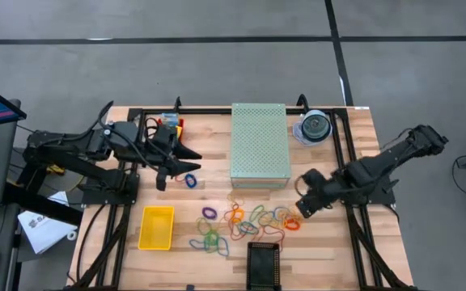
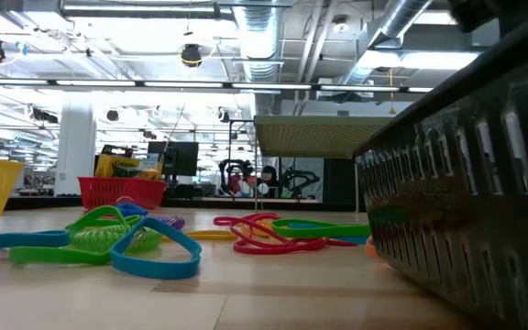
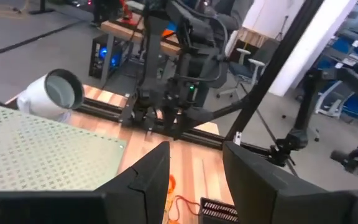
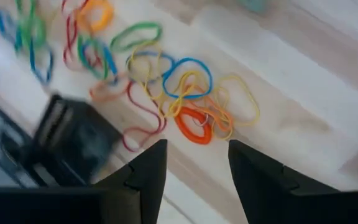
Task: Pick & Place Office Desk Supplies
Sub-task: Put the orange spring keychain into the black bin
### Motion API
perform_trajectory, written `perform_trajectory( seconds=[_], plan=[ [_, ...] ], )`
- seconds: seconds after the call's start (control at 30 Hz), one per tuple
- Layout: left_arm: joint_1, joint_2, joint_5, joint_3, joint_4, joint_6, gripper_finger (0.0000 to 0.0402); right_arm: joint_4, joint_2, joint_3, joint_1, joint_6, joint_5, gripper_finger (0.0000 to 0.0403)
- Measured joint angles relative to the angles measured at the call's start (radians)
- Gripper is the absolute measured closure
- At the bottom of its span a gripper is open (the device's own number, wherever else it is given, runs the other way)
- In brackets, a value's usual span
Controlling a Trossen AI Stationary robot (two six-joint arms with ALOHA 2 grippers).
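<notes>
Right hand (image 1: 303, 208) hovers open, angled down over the rubber bands (image 4: 185, 106); left hand (image 1: 176, 162) open.

Wooden bench (image 1: 362, 137), cluttered

Rubber bands (image 1: 241, 220) at 6 o'clock; yellow bin (image 1: 157, 228) at 8; perforated box (image 1: 259, 144) centre.

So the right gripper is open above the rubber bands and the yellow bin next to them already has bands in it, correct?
Not quite. The right gripper is open above the rubber bands, as the right wrist view shows, but the yellow bin is empty in the high view: no bands lie inside it. The left gripper waits near the table's far left side.
</notes>
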Motion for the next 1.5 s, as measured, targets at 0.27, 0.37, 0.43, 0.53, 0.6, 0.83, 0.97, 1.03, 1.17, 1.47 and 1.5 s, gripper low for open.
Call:
perform_trajectory(
  seconds=[0.27, 0.37, 0.43, 0.53, 0.6, 0.83, 0.97, 1.03, 1.17, 1.47, 1.5],
  plan=[
    [0.001, -0.001, 0.000, 0.000, 0.073, -0.002, 0.0258, 0.067, 0.182, 0.000, -0.042, -0.471, -0.139, 0.0203],
    [-0.003, -0.001, 0.000, 0.000, 0.084, -0.011, 0.0259, 0.115, 0.259, 0.000, -0.004, -0.501, -0.171, 0.0194],
    [-0.003, 0.000, 0.000, 0.000, 0.083, -0.030, 0.0259, 0.155, 0.307, 0.000, 0.028, -0.502, -0.182, 0.0191],
    [-0.003, 0.003, 0.001, 0.000, 0.084, -0.056, 0.0259, 0.193, 0.362, 0.000, 0.080, -0.524, -0.172, 0.0191],
    [-0.003, 0.004, 0.001, 0.000, 0.085, -0.077, 0.0260, 0.222, 0.392, 0.000, 0.121, -0.569, -0.141, 0.0192],
    [-0.003, 0.009, 0.004, 0.000, 0.120, -0.113, 0.0260, 0.316, 0.396, -0.033, 0.267, -0.695, 0.120, 0.0193],
    [-0.014, 0.009, 0.004, -0.001, 0.119, -0.115, 0.0260, 0.337, 0.374, -0.081, 0.291, -0.706, 0.199, 0.0196],
    [-0.020, 0.009, -0.002, -0.001, 0.119, -0.114, 0.0260, 0.375, 0.367, -0.108, 0.285, -0.700, 0.191, 0.0199],
    [-0.027, 0.021, -0.004, -0.001, 0.116, -0.109, 0.0260, 0.507, 0.354, -0.153, 0.288, -0.699, 0.140, 0.0205],
    [-0.024, 0.042, -0.008, -0.002, 0.112, -0.097, 0.0260, 0.594, 0.354, -0.250, 0.256, -0.685, 0.125, 0.0223],
    [-0.025, 0.043, -0.008, -0.003, 0.113, -0.097, 0.0260, 0.602, 0.354, -0.257, 0.251, -0.684, 0.122, 0.0225]
  ],
)
